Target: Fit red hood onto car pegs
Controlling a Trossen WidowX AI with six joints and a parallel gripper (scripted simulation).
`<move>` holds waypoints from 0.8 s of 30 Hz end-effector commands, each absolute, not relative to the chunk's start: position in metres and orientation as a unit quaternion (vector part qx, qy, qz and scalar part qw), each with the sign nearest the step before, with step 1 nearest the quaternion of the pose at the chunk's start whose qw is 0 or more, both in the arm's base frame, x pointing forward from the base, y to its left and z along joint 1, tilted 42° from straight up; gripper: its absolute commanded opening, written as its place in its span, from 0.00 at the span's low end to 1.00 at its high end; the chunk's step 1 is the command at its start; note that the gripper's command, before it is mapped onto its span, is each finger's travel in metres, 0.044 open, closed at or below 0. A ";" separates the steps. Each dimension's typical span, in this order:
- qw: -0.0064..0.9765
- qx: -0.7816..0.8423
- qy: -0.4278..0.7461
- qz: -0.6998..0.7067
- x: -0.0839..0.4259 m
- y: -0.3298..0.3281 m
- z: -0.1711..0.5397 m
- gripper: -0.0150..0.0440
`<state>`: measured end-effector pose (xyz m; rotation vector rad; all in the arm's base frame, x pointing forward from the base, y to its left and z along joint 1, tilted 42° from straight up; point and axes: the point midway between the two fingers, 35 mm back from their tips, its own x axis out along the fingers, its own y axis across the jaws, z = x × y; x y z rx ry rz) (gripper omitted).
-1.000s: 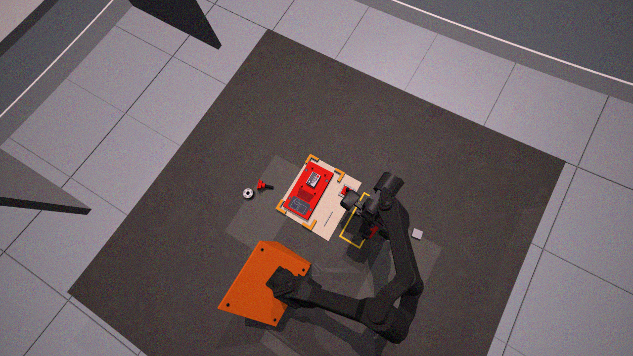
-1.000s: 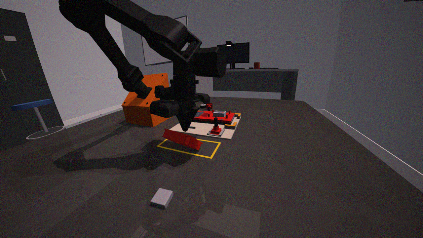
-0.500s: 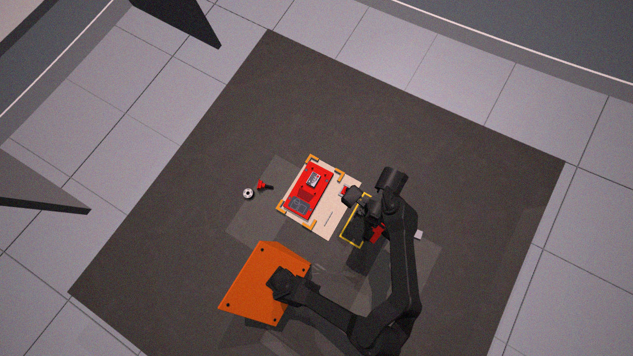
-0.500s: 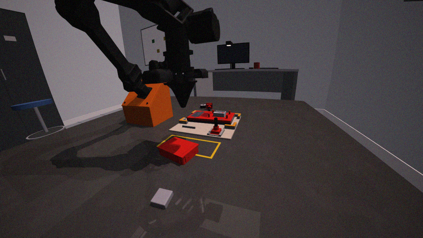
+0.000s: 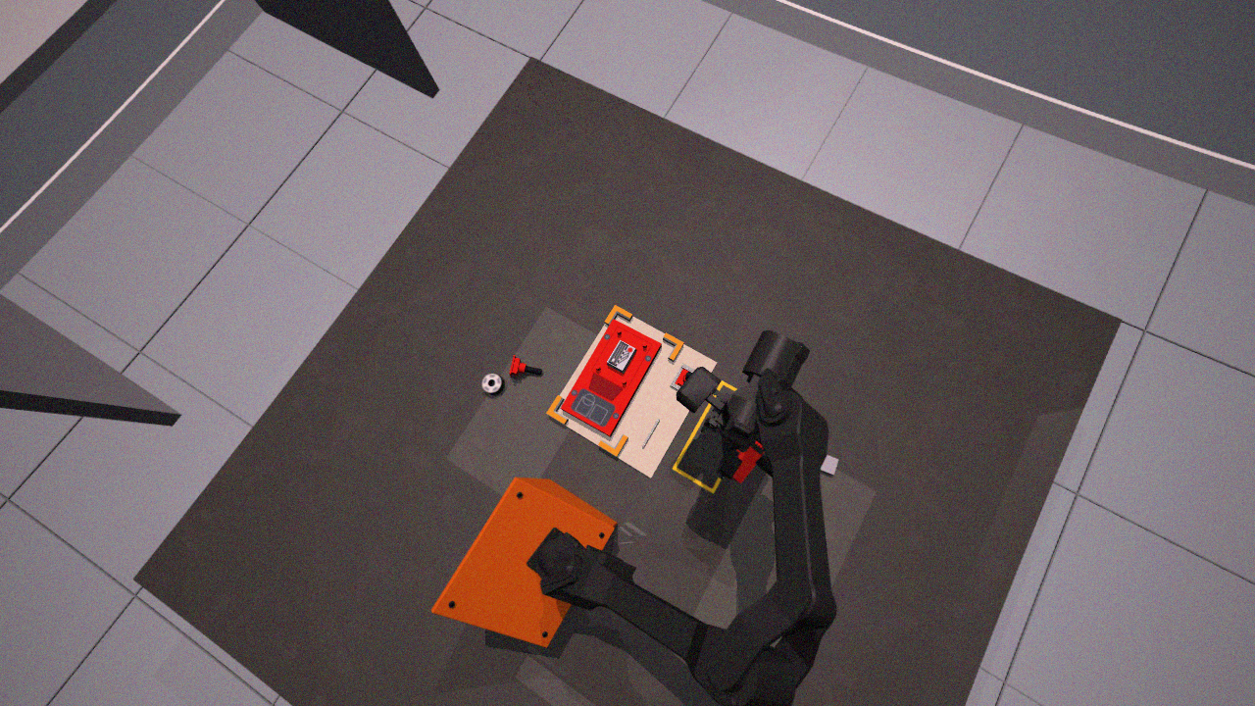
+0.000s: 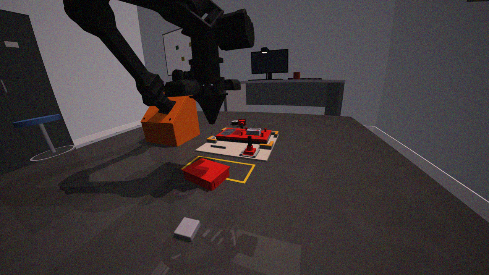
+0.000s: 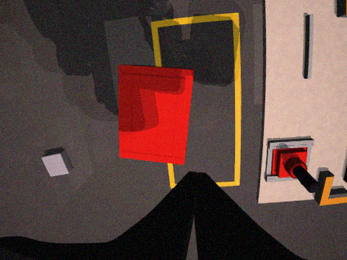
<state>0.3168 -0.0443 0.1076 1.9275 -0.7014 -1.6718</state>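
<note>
The red hood [image 5: 746, 462] [image 6: 206, 169] [image 7: 166, 119] lies roof up on the table, across one long side of the yellow outline, partly outside it. Its corner holes are hidden underneath. My gripper [image 6: 212, 122] [image 7: 197, 174] is shut and empty, in the air above the table near the hood, touching nothing. In the top view the arm hides the fingertips. The red chassis [image 5: 585, 412] [image 6: 235, 136] sits in the jig on the pale board [image 5: 653, 456] [image 6: 208, 149] [image 7: 289, 108]. The engine block [image 5: 621, 354] [image 6: 254, 131] is on its deck with the pegs upright around it.
The yellow outline [image 5: 690, 477] [image 6: 249, 173] [image 7: 238, 126] is beside the board. A red part with a black upright post [image 6: 250, 147] [image 7: 290, 164] stands in a grey holder on the board. A white block [image 5: 828, 465] [image 6: 187, 228] [image 7: 56, 165] lies beyond the hood. The orange base [image 5: 491, 562] [image 6: 170, 128] is near the jig.
</note>
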 end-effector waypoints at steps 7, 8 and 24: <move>0.090 0.742 -0.379 -0.545 0.317 -0.052 0.107 0.52; 0.054 0.746 -0.405 -0.526 0.317 -0.054 0.106 0.57; -0.458 0.591 -0.653 -0.124 0.317 -0.083 0.103 1.00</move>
